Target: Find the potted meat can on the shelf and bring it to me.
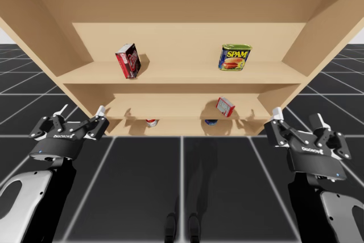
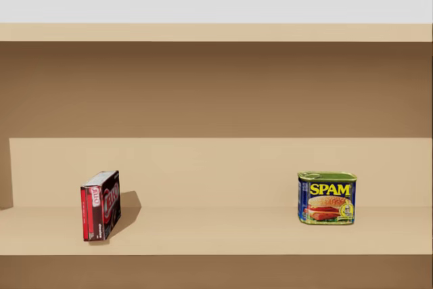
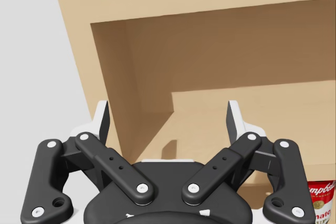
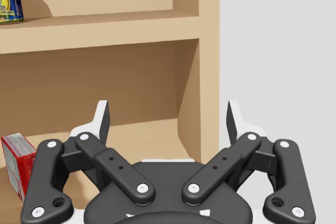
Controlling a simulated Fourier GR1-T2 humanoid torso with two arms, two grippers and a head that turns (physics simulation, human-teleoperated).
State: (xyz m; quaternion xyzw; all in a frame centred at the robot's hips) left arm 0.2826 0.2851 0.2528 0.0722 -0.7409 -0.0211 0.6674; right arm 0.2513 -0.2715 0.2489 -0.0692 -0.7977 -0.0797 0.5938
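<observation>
Wooden shelf [image 2: 216, 231], red box [image 2: 100, 206], blue can [image 2: 327, 197] apart

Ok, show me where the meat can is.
High view: the blue-and-yellow can stands upright on the upper shelf board, right side, well apart from the red box.

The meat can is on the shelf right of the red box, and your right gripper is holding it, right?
No. In the high view my right gripper is open, apart from the potted meat can, which stands right of the red box.
</observation>
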